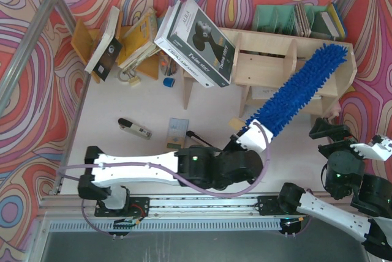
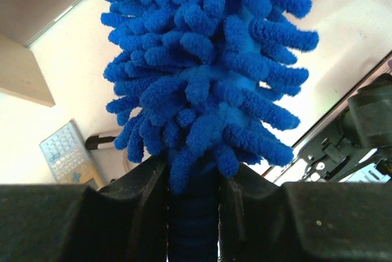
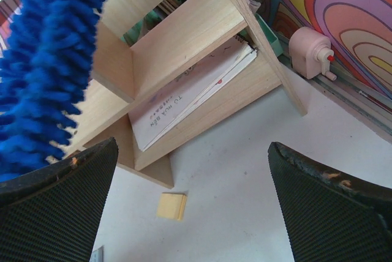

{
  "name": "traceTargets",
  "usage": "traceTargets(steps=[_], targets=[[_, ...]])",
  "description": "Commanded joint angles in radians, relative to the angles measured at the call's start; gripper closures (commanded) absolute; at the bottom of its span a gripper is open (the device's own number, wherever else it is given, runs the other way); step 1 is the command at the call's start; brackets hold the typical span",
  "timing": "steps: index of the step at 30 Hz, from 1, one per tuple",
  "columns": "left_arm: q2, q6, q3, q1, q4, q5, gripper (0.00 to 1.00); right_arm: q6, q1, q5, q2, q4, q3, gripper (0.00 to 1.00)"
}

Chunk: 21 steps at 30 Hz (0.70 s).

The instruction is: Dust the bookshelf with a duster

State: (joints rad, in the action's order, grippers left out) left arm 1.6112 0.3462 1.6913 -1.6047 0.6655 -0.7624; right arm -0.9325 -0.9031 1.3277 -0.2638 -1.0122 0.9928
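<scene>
Left gripper (image 2: 193, 204) clamped on base of my long fluffy bright-blue chenille duster (image 1: 299, 87); head lies diagonally over right bays of pale plywood bookshelf (image 1: 263, 60). Right gripper (image 3: 193, 207) gaping, empty. Risk: leftward sweep clips leaning black-white boxed book (image 1: 197, 43), topples it; long lever may twist in my grip.
</scene>
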Motion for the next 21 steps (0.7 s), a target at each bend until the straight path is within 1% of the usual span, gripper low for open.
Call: traceTargets(steps=[1,3,7,10,14,18,21], targets=[[0.101,0.061,0.135,-0.003,0.093,-0.001,1.0,-0.006,-0.004,0.027,-0.004,-0.012,-0.008,0.03],[0.152,0.084,0.177,-0.002,0.138,0.006,1.0,-0.006,-0.004,0.028,-0.011,-0.014,-0.008,0.03],[0.218,0.093,0.198,0.001,0.179,0.026,1.0,-0.006,-0.004,0.027,-0.015,-0.016,-0.008,0.03],[0.233,0.114,0.178,0.012,0.191,0.042,1.0,-0.007,-0.004,0.028,-0.014,-0.016,-0.009,0.03],[0.241,0.155,0.176,0.035,0.234,0.015,1.0,-0.005,-0.005,0.027,-0.019,-0.014,-0.009,0.03],[0.261,0.146,0.218,0.035,0.256,-0.013,1.0,-0.006,-0.005,0.027,-0.027,-0.016,-0.009,0.03],[0.313,0.153,0.286,0.036,0.3,-0.015,1.0,-0.006,-0.004,0.028,-0.028,-0.016,-0.008,0.03]])
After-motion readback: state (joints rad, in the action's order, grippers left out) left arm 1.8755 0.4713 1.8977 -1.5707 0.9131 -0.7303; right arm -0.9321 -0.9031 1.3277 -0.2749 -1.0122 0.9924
